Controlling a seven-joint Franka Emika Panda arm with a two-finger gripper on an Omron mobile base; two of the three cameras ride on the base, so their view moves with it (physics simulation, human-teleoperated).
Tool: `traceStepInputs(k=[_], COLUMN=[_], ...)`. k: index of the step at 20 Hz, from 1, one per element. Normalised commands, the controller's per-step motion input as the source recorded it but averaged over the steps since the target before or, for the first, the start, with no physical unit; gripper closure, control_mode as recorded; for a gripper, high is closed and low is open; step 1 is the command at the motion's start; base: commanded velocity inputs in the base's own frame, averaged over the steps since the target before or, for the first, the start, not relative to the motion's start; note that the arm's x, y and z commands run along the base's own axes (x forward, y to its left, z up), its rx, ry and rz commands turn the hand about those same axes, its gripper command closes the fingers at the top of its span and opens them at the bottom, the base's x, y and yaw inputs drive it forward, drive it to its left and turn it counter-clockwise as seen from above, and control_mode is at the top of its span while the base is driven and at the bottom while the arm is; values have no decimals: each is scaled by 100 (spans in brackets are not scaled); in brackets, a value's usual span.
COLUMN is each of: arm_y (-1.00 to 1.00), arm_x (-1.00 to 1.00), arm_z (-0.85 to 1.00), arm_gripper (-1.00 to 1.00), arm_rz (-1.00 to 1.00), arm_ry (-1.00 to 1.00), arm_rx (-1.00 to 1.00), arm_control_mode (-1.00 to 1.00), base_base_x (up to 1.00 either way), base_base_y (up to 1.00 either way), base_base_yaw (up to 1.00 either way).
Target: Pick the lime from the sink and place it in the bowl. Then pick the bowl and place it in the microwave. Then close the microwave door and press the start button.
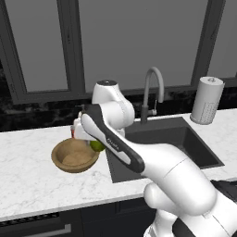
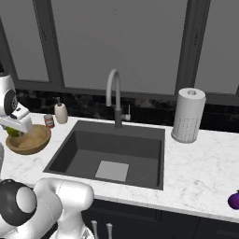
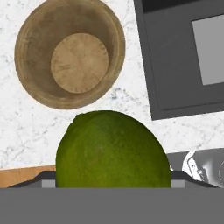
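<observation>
Hanging over the counter just beside the bowl (image 1: pixel 74 156), the lime (image 3: pixel 113 150) sits between the jaws of the gripper (image 1: pixel 92 142), which stand wide yet look to be holding the fruit, since it rides well above the marble. In the hand view it looms large at the bottom, while the bowl lies beyond it, up and to the left, so it is not yet over the opening.

The first pick looks done: the lime is out of the sink (image 2: pixel 109 156), whose dark basin holds nothing but its pale square patch. Left to do are the drop into the bowl, carrying the bowl to the microwave, shutting the door and pressing start.

The lime is a dull yellow-green oval with a faintly mottled, matt skin. The bowl is turned wood, tan-brown, round and fairly shallow, with sloping walls and a lighter flat disc at its bottom where the grain shows. It rests on a white marble counter (image 2: pixel 196 163) veined in grey.

Beside the bowl, in the right base view, stand a small cream soap bottle (image 2: pixel 60 113) and a little red can (image 2: pixel 48 121). Behind the basin rises a curved grey faucet (image 2: pixel 113 95), and to its right a white paper towel roll (image 2: pixel 188 115) stands upright. A dark purple fruit (image 2: pixel 234 200) lies near the counter's far right edge.
</observation>
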Motion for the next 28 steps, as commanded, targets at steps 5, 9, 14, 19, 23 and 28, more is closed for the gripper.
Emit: traceStepInputs(k=[5,9,14,19,23,28], arm_y=[11,23,29,32,28,11], arm_x=[44,48,47,36,35,19], arm_z=[-31,-31,-31,-26,-25,-22], arm_gripper=[100,100,100,100,100,100], arm_rz=[7,6,5,3,3,3], arm_ry=[0,0,0,0,0,0], arm_rx=[-1,-5,-7,-7,-6,-3], arm_control_mode=[-100,-100,-100,-100,-100,-100], base_base_x=[0,0,0,0,0,0], base_base_y=[0,0,0,0,0,0], base_base_yaw=[0,0,0,0,0,0])
